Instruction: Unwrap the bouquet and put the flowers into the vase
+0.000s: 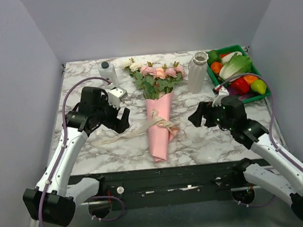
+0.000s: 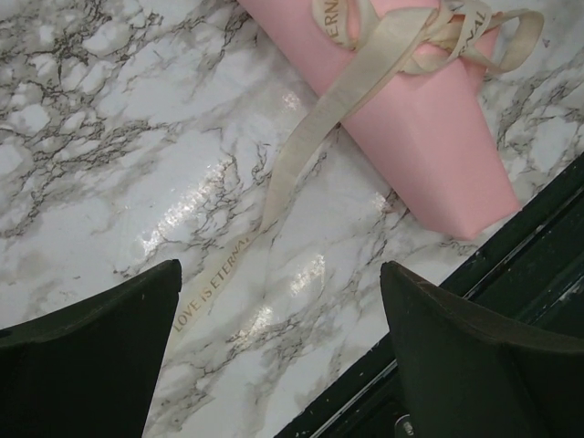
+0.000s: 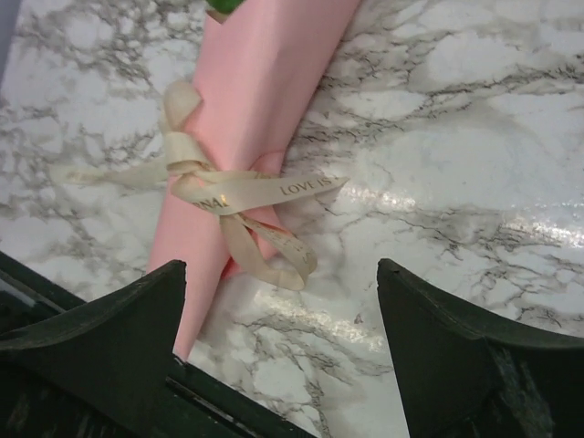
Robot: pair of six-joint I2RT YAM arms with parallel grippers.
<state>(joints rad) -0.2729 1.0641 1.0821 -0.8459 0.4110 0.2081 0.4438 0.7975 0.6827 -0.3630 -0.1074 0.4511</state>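
A green tray (image 1: 225, 49) of vegetables (image 1: 237, 66) sits beyond the right end effector (image 1: 195, 116), fingers spread wide. The bouquet (image 1: 160, 120), roses in a pink paper cone, lies on the counter (image 1: 207, 140) between it and the equally spread left end effector (image 1: 124, 120). The vase (image 1: 198, 72) stands upright beyond them.

Here is the white marble-patterned table (image 1: 206, 138), grey veins running all over it and a dark edge along the near side. In the centre lies the bouquet (image 1: 159, 121), flat on its side, its pink paper cone pointing to the near edge and its roses and leaves fanned toward the far side. Its cream ribbon (image 1: 122, 134) is knotted round the cone. One long tail trails off left across the bare marble, gold lettering showing. At the far left a short white bottle (image 1: 107, 74) with a dark cap stands upright. Right of the flower heads stands the vase (image 1: 197, 72), tall, white and ribbed. Just beside it, in the far right corner, sits a green tray (image 1: 229, 48) full of vegetables (image 1: 236, 66).
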